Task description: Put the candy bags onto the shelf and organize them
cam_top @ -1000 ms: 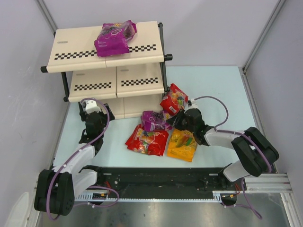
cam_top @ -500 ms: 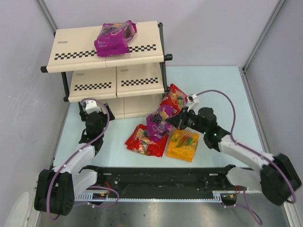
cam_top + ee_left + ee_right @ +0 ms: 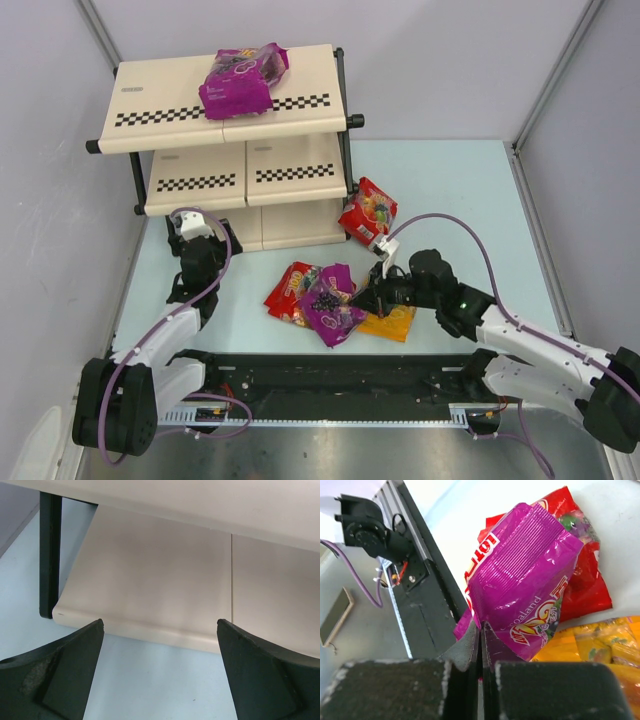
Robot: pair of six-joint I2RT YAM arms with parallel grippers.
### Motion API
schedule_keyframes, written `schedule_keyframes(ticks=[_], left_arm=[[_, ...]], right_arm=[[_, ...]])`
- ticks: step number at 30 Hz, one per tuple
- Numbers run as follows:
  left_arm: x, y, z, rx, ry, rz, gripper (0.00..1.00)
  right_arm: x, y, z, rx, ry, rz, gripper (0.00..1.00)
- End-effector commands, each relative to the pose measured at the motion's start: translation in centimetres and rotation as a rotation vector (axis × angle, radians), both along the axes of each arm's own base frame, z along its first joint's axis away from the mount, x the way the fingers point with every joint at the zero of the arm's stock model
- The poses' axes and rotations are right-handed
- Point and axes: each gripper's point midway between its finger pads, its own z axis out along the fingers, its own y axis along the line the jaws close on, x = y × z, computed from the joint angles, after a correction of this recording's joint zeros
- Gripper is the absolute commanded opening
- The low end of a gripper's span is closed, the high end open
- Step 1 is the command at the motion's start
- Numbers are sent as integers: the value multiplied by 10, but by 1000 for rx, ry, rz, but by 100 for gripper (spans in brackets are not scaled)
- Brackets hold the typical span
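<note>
The shelf [image 3: 160,95] stands at the far left of the table [image 3: 450,180]. I see that its top board holds the upper purple bag [image 3: 243,80]. This bag lies over the checkered strip [image 3: 150,117] and across the seam between two boards. Its long axis goes from the front left to the back right.

The held purple bag [image 3: 330,305] is in the right gripper [image 3: 367,299], whose jaws are clenched on one corner of it. In the right wrist view the two fingers are pressed together on the foil. The bag is near the front edge of the table, above a red bag [image 3: 290,288] and just beside the orange bag [image 3: 397,322]. I cannot tell whether it touches the red one.

Its long axis goes roughly from far to near, a little tilted, and its ribbed sealed end [image 3: 540,535] points away from the gripper. On its face I can read the letters "oaland"; the start of the word is hidden. The red bag under it has big letters with white edges, but they are folded and I cannot read them surely.

The second red bag [image 3: 368,212] lies alone near the right front post of the shelf.

The left gripper [image 3: 160,625] is released, with its jaws wide apart and nothing between them. It faces the lowest board [image 3: 150,580] of the shelf, low over the table.
</note>
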Motion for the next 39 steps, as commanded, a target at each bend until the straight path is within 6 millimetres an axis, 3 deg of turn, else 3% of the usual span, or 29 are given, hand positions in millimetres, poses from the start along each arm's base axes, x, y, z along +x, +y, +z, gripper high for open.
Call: schedule_keyframes(ticks=[1,3,7,10,14,19,24,25,28,32,35,39], left_arm=[[8,1,17,-18,-46,7,100],[8,1,16,-17,-43,9,100],[8,1,16,-17,-42,9,100],[8,1,16,-17,-43,9,100],[8,1,17,-18,-46,9,100],[6,-5,20,-34,-72,-26,100],[7,-5,20,-35,-69,-26,100],[8,-5,19,-33,-64,-26,100],[8,-5,18,-32,-60,-25,100],[7,-5,19,-34,-66,-23,100],[7,-5,20,-34,-66,-21,100],[7,-5,19,-34,-65,-21,99]], right_arm=[[-2,-8,0,-32,-47,0,0],[4,-16,-8,-76,-39,-54,0],[37,-47,-34,-218,-26,-316,0],[45,-60,-48,-279,2,-399,0],[49,-59,-46,-271,-4,-410,0],[42,-46,-22,-184,-41,-327,0],[42,-58,16,-163,-102,-357,0],[46,-62,40,-147,-144,-373,0],[46,-70,67,-130,-194,-394,0],[42,-76,92,-101,-234,-395,0],[42,-78,105,-91,-261,-403,1],[47,-74,104,-137,-274,-412,1]])
